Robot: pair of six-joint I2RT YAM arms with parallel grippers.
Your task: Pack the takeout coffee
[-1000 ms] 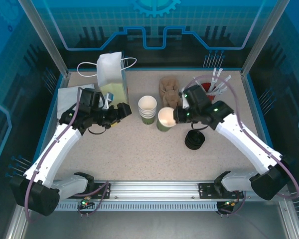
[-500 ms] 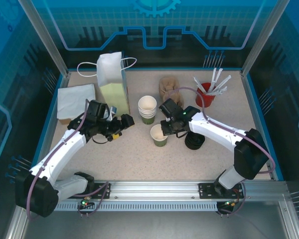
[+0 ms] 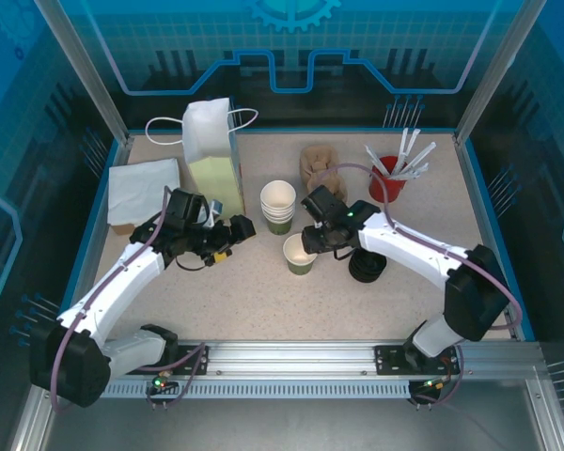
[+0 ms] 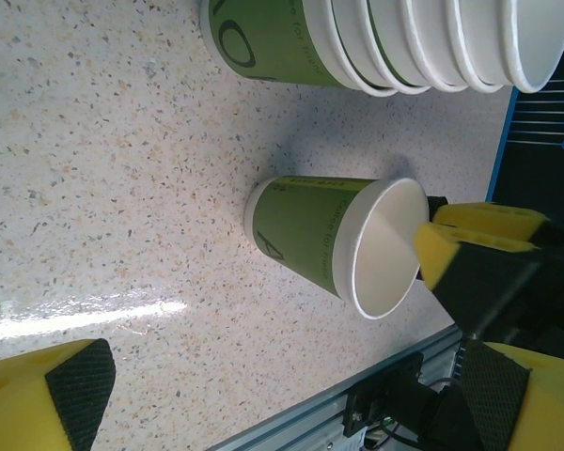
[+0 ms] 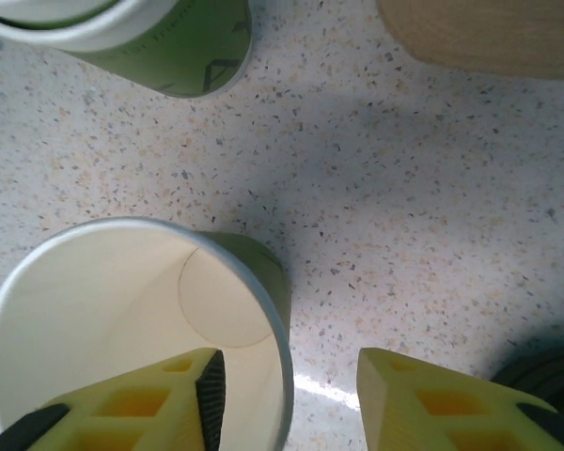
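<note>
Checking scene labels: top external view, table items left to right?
White napkins → paper bag → stack of paper cups → brown cardboard item → red cup of stirrers.

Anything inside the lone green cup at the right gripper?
Nothing seen: the green cup shows a pale inner wall and a bare bottom. One finger of the right gripper hangs inside the rim, covering the near part of the interior.

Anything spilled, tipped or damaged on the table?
Nothing stands out. The green cup stands upright, empty and undented; the right end effector straddles its rim, jaws open, one finger inside. The cup stack and paper bag stand upright.
</note>
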